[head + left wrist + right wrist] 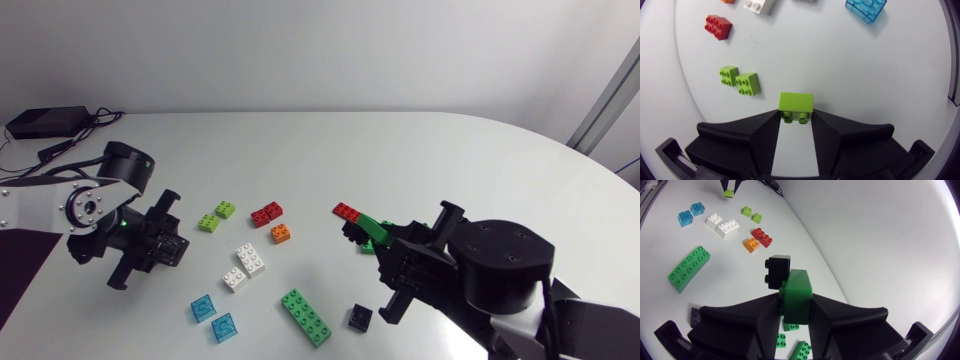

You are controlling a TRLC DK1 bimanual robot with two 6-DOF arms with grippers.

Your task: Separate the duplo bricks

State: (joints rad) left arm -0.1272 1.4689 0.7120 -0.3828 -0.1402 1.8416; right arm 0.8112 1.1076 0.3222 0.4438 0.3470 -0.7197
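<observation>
Plainly, the left pincer clamps a lime brick. The right pincer clamps a green brick, its base hidden, with a black brick joined at eleven o'clock.

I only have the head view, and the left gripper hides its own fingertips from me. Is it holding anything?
Observer: Yes. The left wrist view shows a lime green brick between the left gripper's fingers, both touching it.
Operator: One brick, or two stuck together?
Observer: Only one shows there. Its studs point back toward the gripper's palm.
Operator: And what is the right gripper holding?
Observer: It is shut on a dark green brick. In the right wrist view a black brick sits against its far end, ahead of the fingers.
</observation>
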